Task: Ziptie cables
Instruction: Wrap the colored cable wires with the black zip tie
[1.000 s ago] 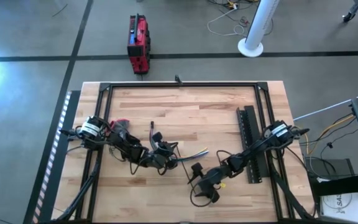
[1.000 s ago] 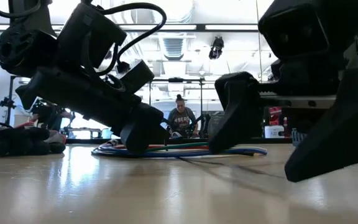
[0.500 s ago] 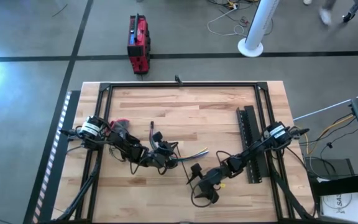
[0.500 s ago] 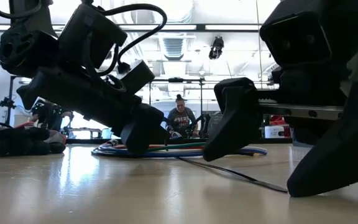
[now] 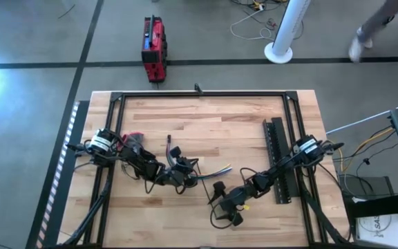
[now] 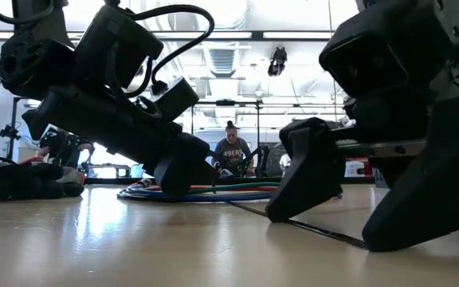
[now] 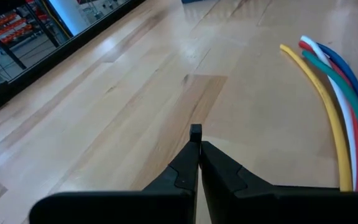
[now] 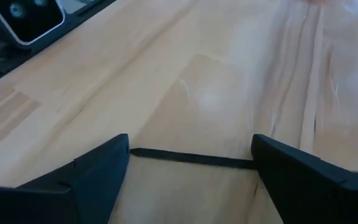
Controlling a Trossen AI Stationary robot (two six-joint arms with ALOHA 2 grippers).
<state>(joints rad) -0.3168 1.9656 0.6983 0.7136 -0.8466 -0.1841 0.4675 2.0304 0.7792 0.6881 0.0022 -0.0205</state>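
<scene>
Straddling the thin black plastic ziptie [image 8: 191, 158] low in the right wrist frame, the right gripper [image 8: 190, 163] has its two dark fingers spread wide, the strip lying flat on the pale wooden table [image 8: 185, 74] between them. Farther back, at centre-left of the high view, the left gripper [image 7: 195, 144] is pressed together on nothing, just beside the curved bundle of blue, green, yellow, red and white cables [image 7: 334, 99].

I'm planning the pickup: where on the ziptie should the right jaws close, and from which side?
Grip the ziptie mid-length, coming straight down. It lies flat on the table as a thin strip crossing between the open right gripper fingers, so closing across its narrow width looks likeliest to pinch it. Being so flat, the fingertips probably must touch the wood.
</scene>
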